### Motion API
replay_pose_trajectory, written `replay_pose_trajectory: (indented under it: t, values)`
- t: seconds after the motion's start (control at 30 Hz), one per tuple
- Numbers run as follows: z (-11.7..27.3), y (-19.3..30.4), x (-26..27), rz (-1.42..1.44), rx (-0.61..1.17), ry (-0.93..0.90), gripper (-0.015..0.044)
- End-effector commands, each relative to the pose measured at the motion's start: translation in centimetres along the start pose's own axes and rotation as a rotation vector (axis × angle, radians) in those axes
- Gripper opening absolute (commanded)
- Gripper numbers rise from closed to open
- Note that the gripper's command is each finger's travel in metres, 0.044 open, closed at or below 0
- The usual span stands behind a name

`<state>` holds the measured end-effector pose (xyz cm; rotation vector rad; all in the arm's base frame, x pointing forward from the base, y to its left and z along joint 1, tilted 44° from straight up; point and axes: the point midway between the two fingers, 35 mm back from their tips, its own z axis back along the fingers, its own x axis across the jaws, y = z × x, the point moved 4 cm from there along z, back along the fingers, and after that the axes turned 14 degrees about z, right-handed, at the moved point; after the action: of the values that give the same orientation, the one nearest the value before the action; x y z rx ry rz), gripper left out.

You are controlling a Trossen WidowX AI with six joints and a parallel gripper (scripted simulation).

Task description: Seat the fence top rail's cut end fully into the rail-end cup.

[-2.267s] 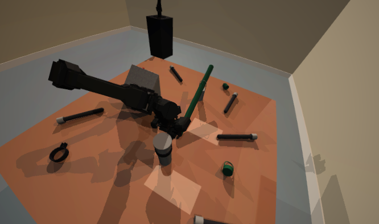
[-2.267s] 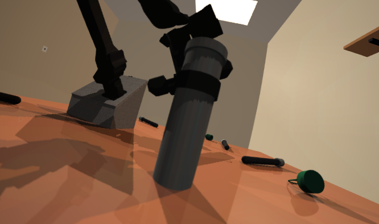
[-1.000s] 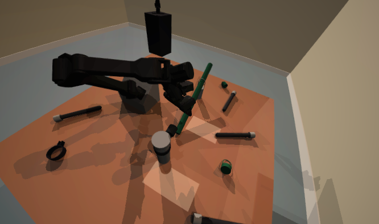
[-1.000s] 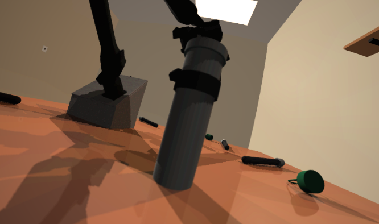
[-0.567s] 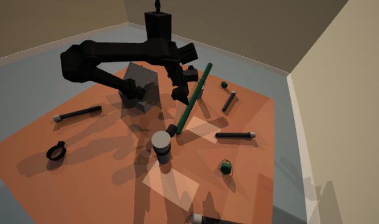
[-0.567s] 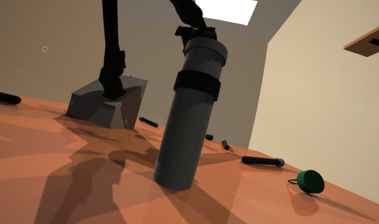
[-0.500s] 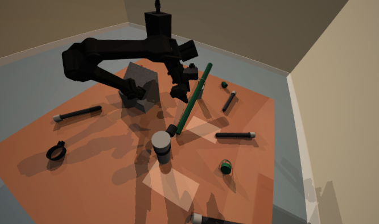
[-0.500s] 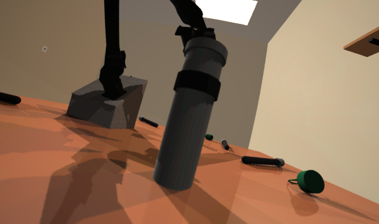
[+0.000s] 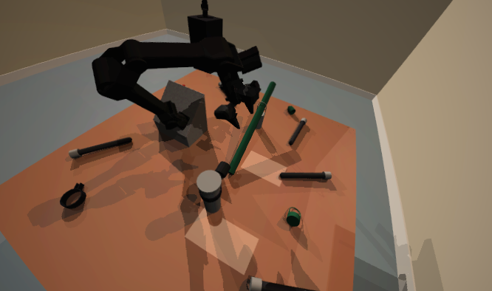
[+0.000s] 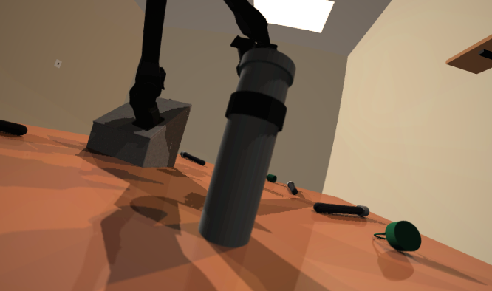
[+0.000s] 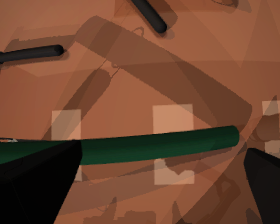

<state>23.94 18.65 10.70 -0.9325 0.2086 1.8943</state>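
Gripper (image 9: pixel 244 120) (image 11: pixel 165 155) fingers stand wide apart with nothing grasped between them. From the top view, the green fence top rail (image 9: pixel 247 137) (image 11: pixel 156 146) slants just beside the fingertips. In the wrist view it runs across beyond them: one finger covers part of its length, and the other appears past the cut end. Whether either finger touches the rail is unclear.

The rail passes at the loop cap's thin ring (image 9: pixel 265 108), above the small grey post (image 9: pixel 260 121). Its cut end lies beside the black rail-end cup (image 9: pixel 222 169), outside the mouth rather than seated in it. The cup sits next to the big grey post (image 9: pixel 212 204) (image 10: pixel 238 166), near the round post cap (image 9: pixel 209 181) (image 10: pixel 268 62). Around the upper part of that post is the black brace band (image 9: pixel 210 199) (image 10: pixel 256 107), a little below the cap. In the exterior view the post hides the cup and the rail.

On the orange tabletop (image 9: pixel 135 258) (image 10: pixel 43 258) (image 11: pixel 191 75), a dark rod with a pale end (image 9: pixel 303 175) (image 10: pixel 336 209) lies on the far side of the rail from the arm's grey block (image 9: pixel 183 92) (image 10: pixel 117 144). A green cap with a wire loop (image 9: pixel 293 218) (image 10: pixel 404 236) rests well apart from the rail, as does a small green cap (image 9: pixel 291 110) (image 10: pixel 271 178). Across the table, a loose black band (image 9: pixel 62 202) lies near another pale-ended rod (image 9: pixel 106 146).
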Motion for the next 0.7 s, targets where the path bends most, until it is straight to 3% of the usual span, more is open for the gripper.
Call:
replay_pose_trajectory:
  t: [0.0, 0.4, 0.67]
  values:
    - [-1.6, 0.1, 0.4, -0.239, 0.084, 0.011, 0.0440]
    - [-7.9, 1.3, 1.8, -1.315, 0.370, 0.286, 0.0440]
    - [-8.2, 1.4, 1.9, -1.373, 0.381, 0.312, 0.0440]
